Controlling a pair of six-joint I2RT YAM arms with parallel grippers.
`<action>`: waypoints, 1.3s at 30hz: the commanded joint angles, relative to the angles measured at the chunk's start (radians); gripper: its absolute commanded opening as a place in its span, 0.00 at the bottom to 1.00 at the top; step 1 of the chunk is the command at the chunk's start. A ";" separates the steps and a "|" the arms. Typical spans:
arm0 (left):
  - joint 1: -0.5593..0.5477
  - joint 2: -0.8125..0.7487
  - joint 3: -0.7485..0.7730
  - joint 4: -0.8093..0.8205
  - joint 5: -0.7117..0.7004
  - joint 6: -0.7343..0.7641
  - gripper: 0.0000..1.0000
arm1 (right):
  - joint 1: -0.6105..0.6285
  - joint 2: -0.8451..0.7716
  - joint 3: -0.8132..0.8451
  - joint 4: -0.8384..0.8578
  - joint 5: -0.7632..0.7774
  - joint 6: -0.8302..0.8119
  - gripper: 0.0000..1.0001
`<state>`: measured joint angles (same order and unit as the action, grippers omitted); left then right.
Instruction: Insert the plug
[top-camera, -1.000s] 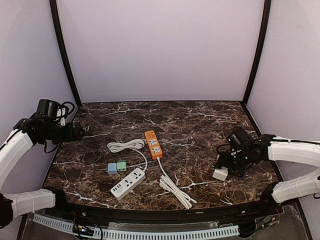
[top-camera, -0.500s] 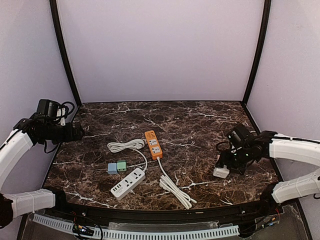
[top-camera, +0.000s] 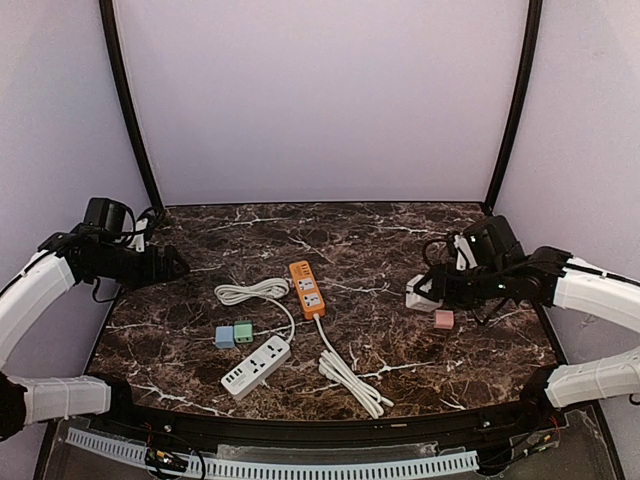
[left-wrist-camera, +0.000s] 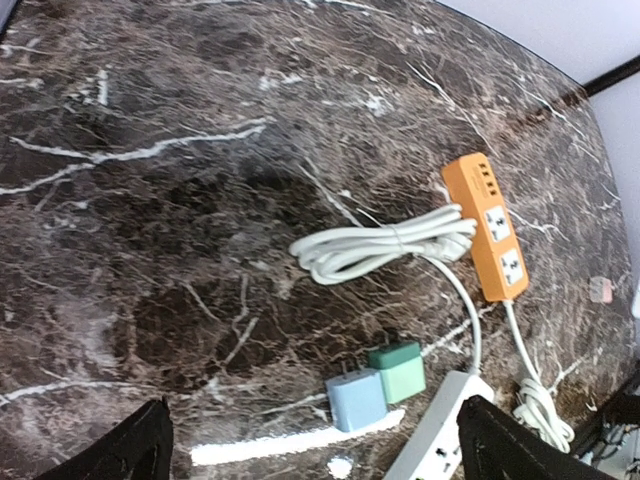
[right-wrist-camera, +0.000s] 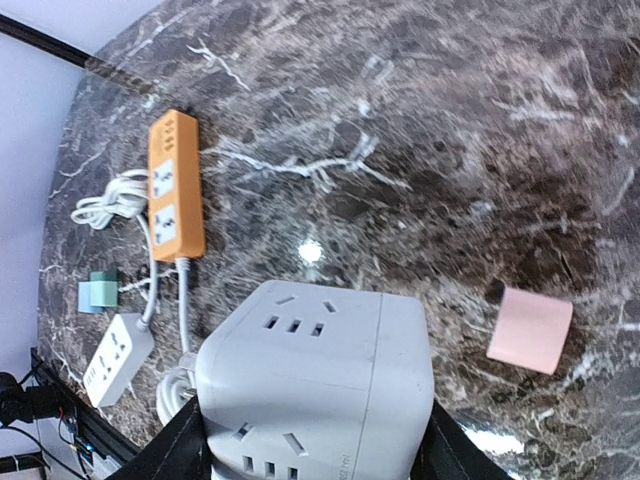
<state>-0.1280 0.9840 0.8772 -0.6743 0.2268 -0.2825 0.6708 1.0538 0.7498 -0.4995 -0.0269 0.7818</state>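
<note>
My right gripper (top-camera: 432, 290) is shut on a white cube socket (top-camera: 419, 292) and holds it above the table; in the right wrist view the cube (right-wrist-camera: 315, 370) fills the space between the fingers. A pink adapter (top-camera: 444, 318) lies on the table just below it, also seen in the right wrist view (right-wrist-camera: 530, 330). An orange power strip (top-camera: 307, 289) lies mid-table. A white power strip (top-camera: 256, 366) lies at the front, with a blue plug (top-camera: 224, 337) and a green plug (top-camera: 243, 330) beside it. My left gripper (top-camera: 175, 267) is open and empty, left of them and above the table.
A coiled white cord (top-camera: 250, 291) lies left of the orange strip, and a second cord bundle (top-camera: 350, 378) lies at the front middle. The left wrist view shows the blue plug (left-wrist-camera: 355, 400), green plug (left-wrist-camera: 397, 370) and orange strip (left-wrist-camera: 487, 225). Walls enclose the table.
My right gripper has lifted the white cube off the table and carried it left and back, uncovering the pink adapter. My left gripper has moved slightly right.
</note>
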 joint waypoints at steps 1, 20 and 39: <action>-0.012 0.027 0.017 0.017 0.225 -0.024 1.00 | 0.043 0.010 0.074 0.193 0.022 -0.136 0.43; -0.124 0.197 0.213 0.186 0.453 -0.569 1.00 | 0.243 0.294 0.287 0.708 0.216 -0.638 0.38; -0.255 0.253 0.222 0.811 0.450 -1.239 1.00 | 0.373 0.515 0.470 1.140 0.455 -0.820 0.38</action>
<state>-0.3531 1.2205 1.0714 -0.0345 0.7109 -1.3872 1.0069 1.5429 1.1633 0.5083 0.3382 -0.0147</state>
